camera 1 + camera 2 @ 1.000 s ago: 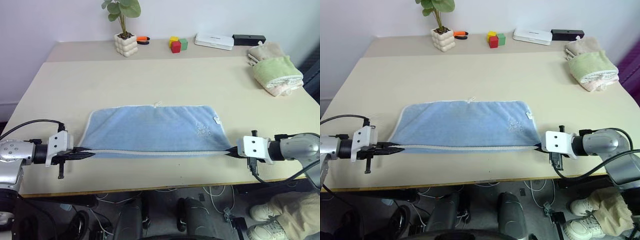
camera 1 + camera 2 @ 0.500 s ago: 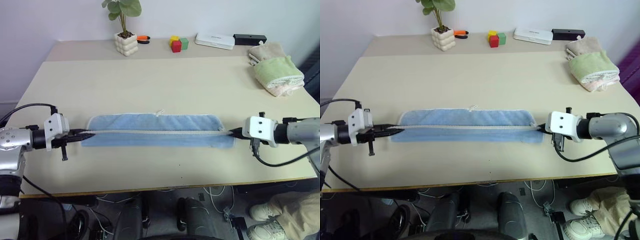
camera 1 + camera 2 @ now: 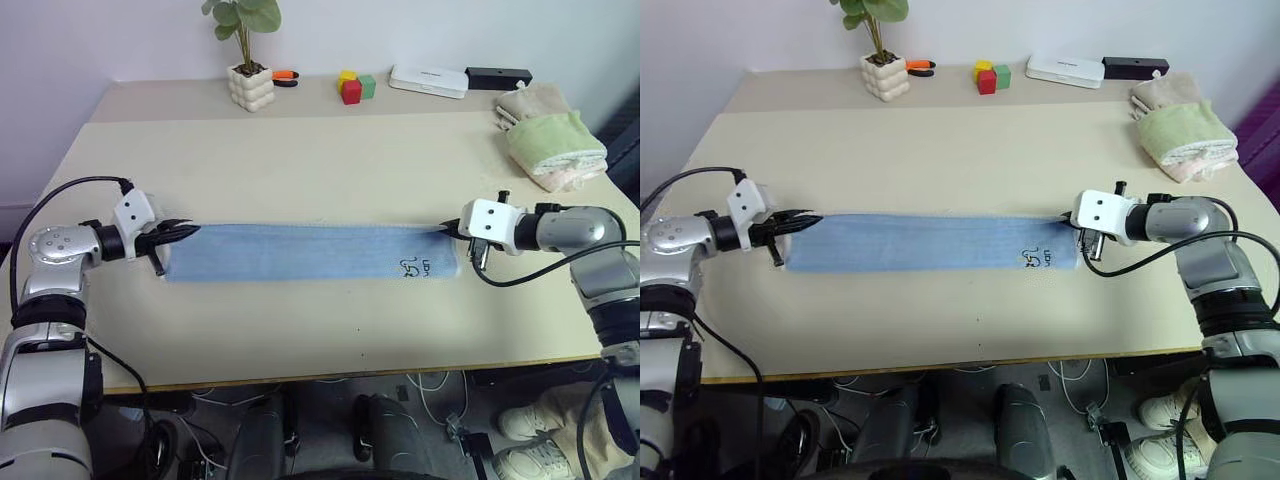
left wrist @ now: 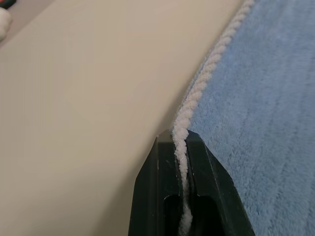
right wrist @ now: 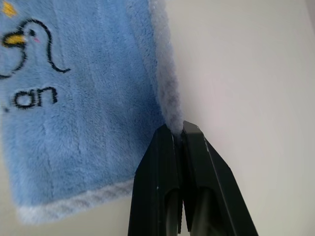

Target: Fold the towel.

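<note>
I'm carrying the near edge over onto the far edge; the towel [image 3: 305, 252] is now lying halved on the bench [image 3: 320, 160], stretched between left claw [image 3: 186, 232] and right claw [image 3: 447, 228], both pinching its corners; release is coming next.

A beige table [image 3: 330, 160] stands against a plain pale wall [image 3: 100, 40].

Bright, even, diffuse light covers the pale surface [image 3: 320, 160]; shadows are soft and faint, with a thin one under the towel [image 3: 300, 252] along its 6 o'clock edge. No glare. Head views are sharp. Wrist views show crisp terry pile, softening toward the far background.
</note>
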Robot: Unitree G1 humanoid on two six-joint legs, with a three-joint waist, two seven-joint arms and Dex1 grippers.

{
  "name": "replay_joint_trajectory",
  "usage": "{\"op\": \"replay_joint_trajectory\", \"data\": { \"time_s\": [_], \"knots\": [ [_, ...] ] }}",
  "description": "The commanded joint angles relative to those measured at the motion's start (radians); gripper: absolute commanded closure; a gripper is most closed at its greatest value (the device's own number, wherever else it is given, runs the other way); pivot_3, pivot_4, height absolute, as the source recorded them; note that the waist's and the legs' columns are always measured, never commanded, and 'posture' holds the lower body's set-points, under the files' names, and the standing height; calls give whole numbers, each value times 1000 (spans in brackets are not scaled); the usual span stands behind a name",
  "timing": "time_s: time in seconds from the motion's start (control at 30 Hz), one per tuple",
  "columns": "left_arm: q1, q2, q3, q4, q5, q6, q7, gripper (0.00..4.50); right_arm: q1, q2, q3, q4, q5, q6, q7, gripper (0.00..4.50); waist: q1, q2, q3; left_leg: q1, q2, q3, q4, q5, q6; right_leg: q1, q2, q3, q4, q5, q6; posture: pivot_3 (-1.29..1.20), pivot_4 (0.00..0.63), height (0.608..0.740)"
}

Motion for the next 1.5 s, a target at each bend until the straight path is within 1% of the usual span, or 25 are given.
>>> {"op": "replay_joint_trajectory", "data": {
  "time_s": [0.03, 0.1, 0.17, 0.23, 0.27, 0.3, 0.43, 0.5, 0.53, 0.57, 0.6, 0.63, 0.67, 0.8, 0.83, 0.87, 0.93, 1.03, 1.1, 1.17, 1.23, 1.33, 1.4, 1.43, 1.5],
  "knots": [
    [-35, -6, 1, 53, 25, -3, 36, 4500, -37, 7, -8, 40, -25, -30, -35, 4457, -1, 0, 0, 0, 0, 0, 0, 0, 0, 0, 0, 0, 0, 0, 0, 0, 150, 740],
    [-37, -19, -10, 71, 45, 0, 53, 4500, -38, 19, -2, 61, -38, -47, -53, 4457, 0, 0, 0, 0, 0, 0, 0, 0, 0, 0, 0, 0, 0, 0, 0, 0, 150, 740],
    [-44, -32, -13, 90, 48, 40, 34, 4500, -40, 30, -3, 77, -38, -45, -61, 4457, 0, 0, 0, 0, 0, 0, 0, 0, 0, 0, 0, 0, 1, 0, 0, 0, 150, 740],
    [-55, -44, -7, 103, 51, 63, 57, 3922, -49, 37, 0, 106, -55, -60, -86, 3932, 2, 0, 0, 0, 0, 0, 1, 0, 0, 0, 0, 0, 1, 0, 0, 0, 150, 740],
    [-55, -48, -7, 103, 53, 58, 64, 3593, -50, 38, 2, 116, -63, -68, -94, 3628, 2, 0, 0, 0, 0, 0, 1, 0, 0, 0, 0, 0, 2, 0, 0, 0, 150, 740],
    [-55, -50, -7, 102, 55, 51, 69, 3159, -49, 40, 0, 120, -69, -73, -104, 3227, 2, 0, 0, 0, 0, 0, 1, 0, 0, 0, 0, 0, 2, 0, 0, 0, 150, 740],
    [-63, -50, 0, 97, 50, 47, 87, 1125, -39, 40, -13, 114, -69, -61, -129, 1159, -1, 0, 0, 1, 0, 0, 1, 0, 0, 0, 0, 0, 3, 0, 0, 0, 150, 740],
    [-67, -48, 9, 89, 34, 79, 70, 114, -34, 32, -13, 106, -80, -54, -148, 106, 0, 0, 0, 1, 0, 0, 1, 0, 0, 0, 0, 0, 4, 0, 0, 0, 150, 740],
    [-70, -45, 22, 81, 13, 122, 50, 38, -29, 30, -27, 88, -67, -28, -153, 37, 0, 0, 0, 1, 0, 0, 1, 0, 0, 0, 0, 0, 4, 0, 0, 0, 150, 740],
    [-72, -43, 32, 74, -1, 154, 35, 38, -26, 28, -36, 74, -57, -8, -156, 37, 0, 0, 0, 1, 0, 0, 1, 0, 0, 0, 0, 0, 4, 0, 0, 0, 150, 740],
    [-78, -38, 56, 59, -38, 240, -4, 173, -20, 35, -72, 27, -18, 42, -167, 167, 0, 0, 0, 1, 0, 0, 2, 0, 0, 0, 0, 0, 4, 0, 0, 0, 150, 740],
    [-78, -36, 81, 30, -76, 300, -29, 526, -23, 47, -111, -13, 16, 108, -193, 537, 0, 0, 0, 1, 0, 0, 2, 0, 0, 0, 0, 0, 4, 0, 0, 0, 150, 740],
    [-73, -38, 102, -5, -105, 342, -31, 937, -21, 58, -140, -53, 41, 154, -216, 948, -1, 0, 0, 1, 0, -1, 2, 0, 0, 0, 0, 1, 5, 0, 0, 0, 150, 740],
    [-24, -52, 144, -173, -163, 452, 12, 3016, -5, 113, -211, -201, 73, 298, -333, 3028, 0, 0, 0, 0, 0, -4, 2, 1, -1, -2, 0, 1, 9, 0, 0, 0, 150, 740],
    [-6, -64, 154, -238, -179, 481, 35, 3480, 1, 156, -235, -254, 107, 359, -373, 3536, -1, 0, 0, 1, 0, -5, 2, 1, -1, -1, 0, 1, 9, 0, 0, 0, 150, 740],
    [4, -98, 171, -327, -211, 537, 93, 3957, 13, 240, -256, -327, 162, 436, -435, 4014, 0, 0, 0, 1, 0, -5, 2, 1, -1, -1, 0, 1, 9, 0, 0, 0, 150, 740],
    [26, -177, 197, -494, -278, 654, 211, 4394, 42, 398, -277, -455, 265, 579, -537, 4475, 1, -1, -1, 2, 1, -6, 2, 1, -1, 0, 0, 1, 9, 0, 0, 0, 150, 740],
    [98, -297, 182, -750, -339, 809, 347, 4455, 108, 553, -226, -562, 270, 688, -620, 4498, 4, -1, -1, 2, 0, -7, 3, 2, -3, 1, 0, 1, 12, 0, 0, 0, 150, 740],
    [167, -337, 121, -895, -317, 824, 375, 4455, 140, 623, -203, -584, 276, 732, -663, 4498, 1, -1, -1, 2, 0, -7, 3, 2, -2, 1, 0, 2, 11, -1, 1, 0, 150, 740],
    [226, -360, 85, -974, -316, 852, 391, 4455, 162, 677, -209, -579, 286, 757, -711, 4498, -1, -1, -1, 3, -1, -6, 3, 1, -2, 1, 0, 2, 10, 0, 1, 0, 150, 740],
    [262, -394, 68, -983, -309, 859, 431, 4455, 178, 695, -184, -548, 261, 733, -728, 4498, 1, -1, -1, 4, -1, -6, 3, 2, -2, 2, 0, 2, 10, 0, 1, 0, 150, 740],
    [300, -452, 21, -952, -243, 837, 525, 4455, 186, 704, -143, -477, 202, 673, -765, 4498, 2, -1, -1, 6, 0, -7, 2, 1, -2, 3, 1, 2, 11, 0, 0, 0, 150, 740],
    [308, -491, 29, -900, -218, 841, 609, 4455, 189, 729, -168, -432, 204, 649, -808, 4498, 1, -1, -1, 7, -1, -7, 1, 0, -1, 4, 1, 2, 10, 0, 0, 0, 150, 740],
    [310, -504, 43, -878, -219, 848, 637, 4455, 195, 731, -176, -414, 201, 637, -821, 4498, 0, -1, -1, 7, -1, -7, 1, 0, -1, 4, 1, 2, 10, -1, 0, 0, 150, 740],
    [327, -491, 37, -852, -179, 808, 660, 4455, 219, 711, -174, -379, 180, 586, -822, 4498, -1, -1, -1, 7, 0, -7, 1, 1, -1, 4, 1, 2, 10, -1, 0, 0, 150, 740]
  ]
}}
